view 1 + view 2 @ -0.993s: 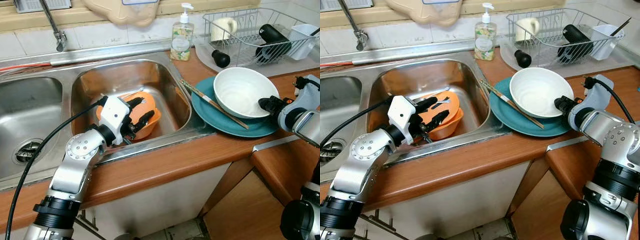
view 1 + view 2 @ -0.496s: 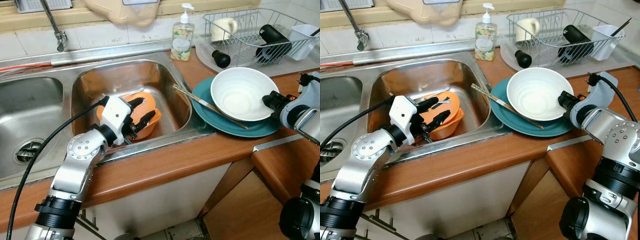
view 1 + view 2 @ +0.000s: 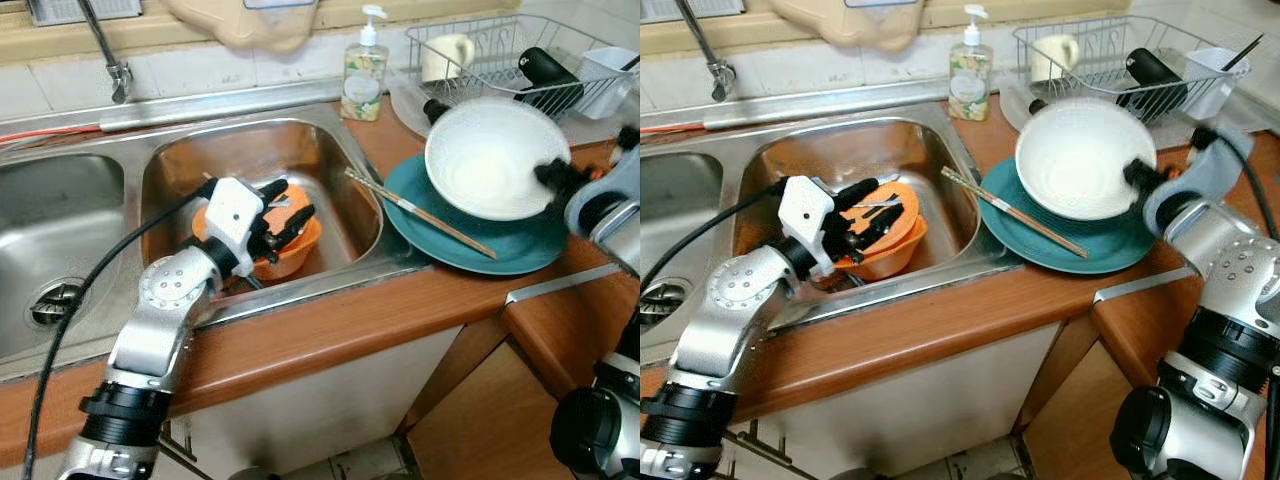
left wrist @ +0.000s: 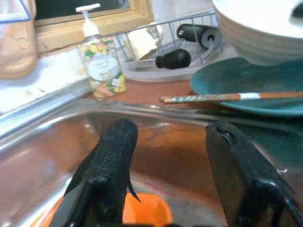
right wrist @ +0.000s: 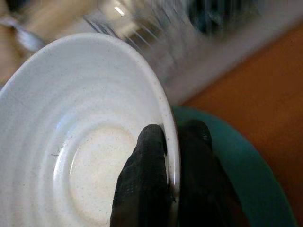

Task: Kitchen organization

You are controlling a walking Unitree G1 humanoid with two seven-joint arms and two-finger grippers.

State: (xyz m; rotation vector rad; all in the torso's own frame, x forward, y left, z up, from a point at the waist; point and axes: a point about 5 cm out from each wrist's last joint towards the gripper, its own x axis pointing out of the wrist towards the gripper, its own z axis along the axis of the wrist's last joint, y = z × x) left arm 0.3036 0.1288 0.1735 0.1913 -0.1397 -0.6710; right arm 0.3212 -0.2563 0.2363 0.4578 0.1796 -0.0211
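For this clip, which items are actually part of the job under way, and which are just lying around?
In play:
- white bowl, pinched at its rim by the right gripper
- teal plate beneath it
- orange bowl in the sink, left gripper open over it

Lying about:
- chopsticks
- soap bottle
- dish rack

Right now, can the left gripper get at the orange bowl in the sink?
Probably yes. The left gripper hangs open just over the orange bowl inside the sink, and nothing lies between them.

head eyes: high, facing down at sink (image 3: 255, 150) | wrist cams: close along fingers | shared: counter
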